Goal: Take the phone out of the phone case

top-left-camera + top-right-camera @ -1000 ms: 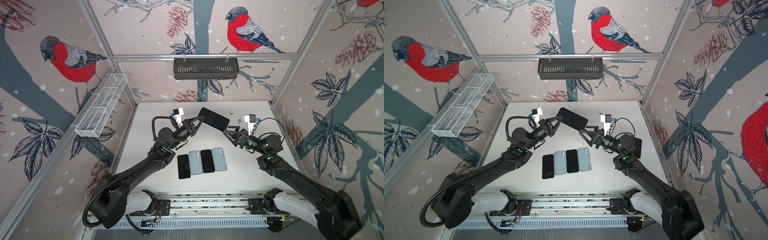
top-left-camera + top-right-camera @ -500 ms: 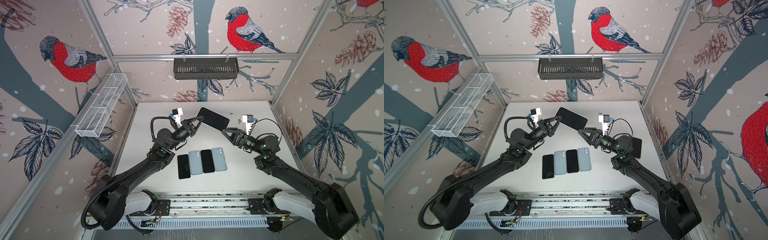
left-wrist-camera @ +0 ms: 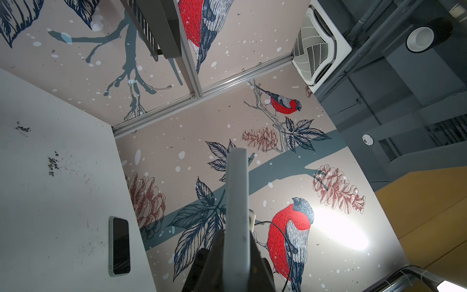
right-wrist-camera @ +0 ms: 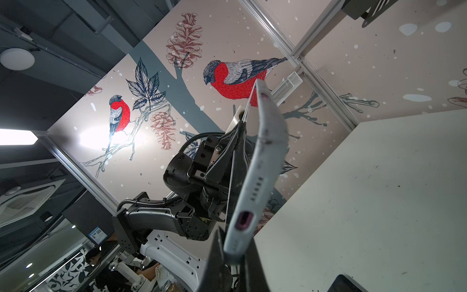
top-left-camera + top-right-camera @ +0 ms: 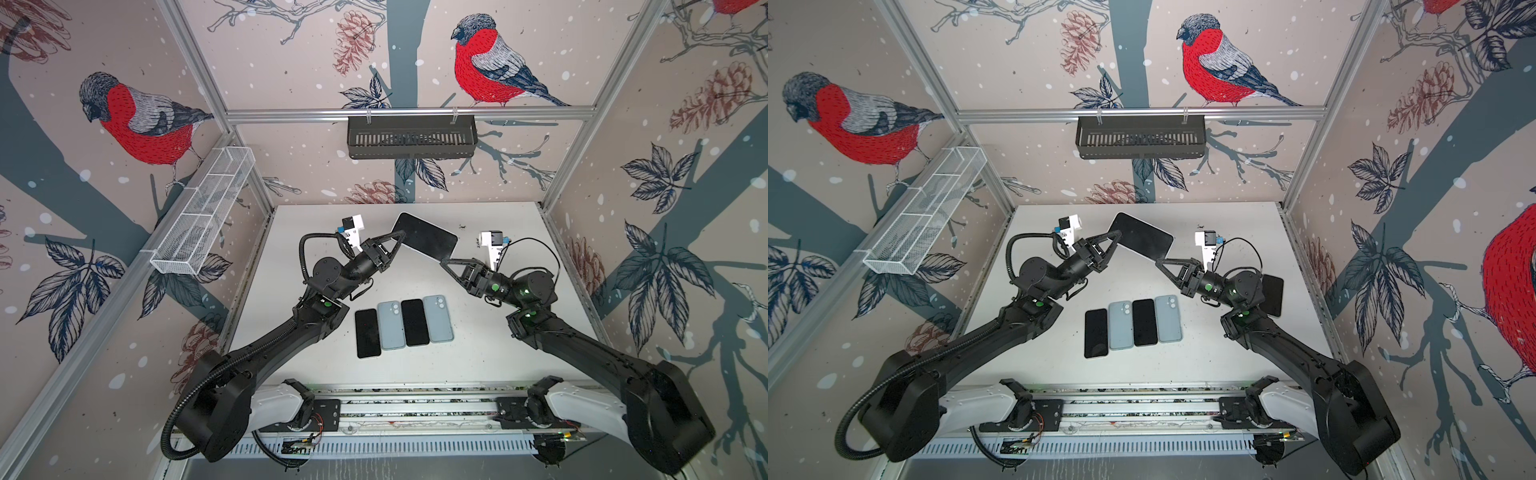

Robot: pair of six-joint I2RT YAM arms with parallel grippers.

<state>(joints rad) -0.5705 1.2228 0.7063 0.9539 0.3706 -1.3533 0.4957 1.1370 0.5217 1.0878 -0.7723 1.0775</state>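
Note:
A black-faced phone [image 5: 426, 239] in a pale grey phone case is held tilted above the back of the table in both top views [image 5: 1142, 237]. My left gripper [image 5: 399, 240] is shut on its left end; the left wrist view shows the case's edge [image 3: 236, 197] running up from between the fingers [image 3: 214, 255]. My right gripper [image 5: 444, 262] is shut on the case's right corner. In the right wrist view the case's side [image 4: 262, 164], with a purple port opening, bows away from a thin dark plate. Its end sits between the gripper [image 4: 235, 252] jaws.
Two black phones [image 5: 368, 332] [image 5: 414, 316] and two pale blue cases [image 5: 391, 319] [image 5: 437, 318] lie side by side at the table's front middle. Another dark phone [image 5: 1272, 295] lies behind the right arm. A black basket [image 5: 411, 137] hangs on the back wall, a white wire basket [image 5: 203, 212] on the left.
My right gripper has moved in toward the held phone and closed on its right corner. The left gripper and the phone have stayed in place.

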